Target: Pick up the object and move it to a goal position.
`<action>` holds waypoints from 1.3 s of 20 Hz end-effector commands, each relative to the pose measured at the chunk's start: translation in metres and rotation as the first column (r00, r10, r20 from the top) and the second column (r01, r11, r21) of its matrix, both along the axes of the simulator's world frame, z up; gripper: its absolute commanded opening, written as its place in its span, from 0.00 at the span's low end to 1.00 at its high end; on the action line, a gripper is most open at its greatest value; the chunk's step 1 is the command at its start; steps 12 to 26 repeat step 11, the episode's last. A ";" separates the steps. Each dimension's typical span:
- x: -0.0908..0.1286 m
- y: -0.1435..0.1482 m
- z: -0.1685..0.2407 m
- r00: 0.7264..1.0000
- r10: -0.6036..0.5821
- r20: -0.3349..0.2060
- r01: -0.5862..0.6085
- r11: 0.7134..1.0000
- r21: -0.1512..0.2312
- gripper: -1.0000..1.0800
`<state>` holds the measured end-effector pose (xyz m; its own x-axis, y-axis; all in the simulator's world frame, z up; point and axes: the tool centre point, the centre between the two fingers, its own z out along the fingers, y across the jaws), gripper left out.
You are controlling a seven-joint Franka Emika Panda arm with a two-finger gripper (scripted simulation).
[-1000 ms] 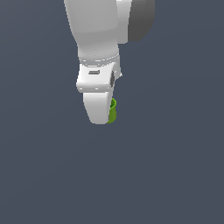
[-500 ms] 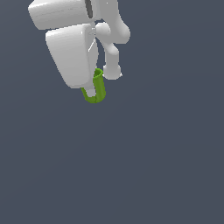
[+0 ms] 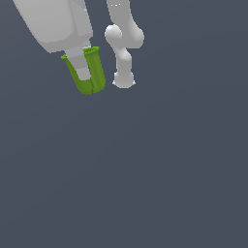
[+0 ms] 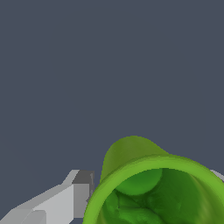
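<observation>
Carrying the green cup (image 3: 88,73) up and toward the exterior view's left, my gripper (image 3: 82,72) stays clamped on its wall. Lift looks done; only the goal remains.

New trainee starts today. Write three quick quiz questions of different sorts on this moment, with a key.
1. True or false: the green cup lies on the floor, apart from the gripper.
2. Multiple choice: in the wrist view, the cup shows mainly A) its closed bottom, B) its open mouth and hollow inside, C) a lid.
3. Fill in: in the exterior view, the cup appears toward the upper ____ of the picture.

Key: 1 false, the white fingers hold it from both sides and it hangs with the gripper. 2 B. 3 left.
</observation>
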<state>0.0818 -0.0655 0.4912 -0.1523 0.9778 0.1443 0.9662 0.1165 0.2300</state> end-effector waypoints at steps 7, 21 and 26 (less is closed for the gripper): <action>0.002 -0.006 0.018 1.000 0.026 0.010 -0.026 1.000 0.004 0.00; 0.002 -0.006 0.019 1.000 0.027 0.010 -0.027 1.000 0.004 0.00; 0.002 -0.006 0.019 1.000 0.027 0.010 -0.027 1.000 0.004 0.00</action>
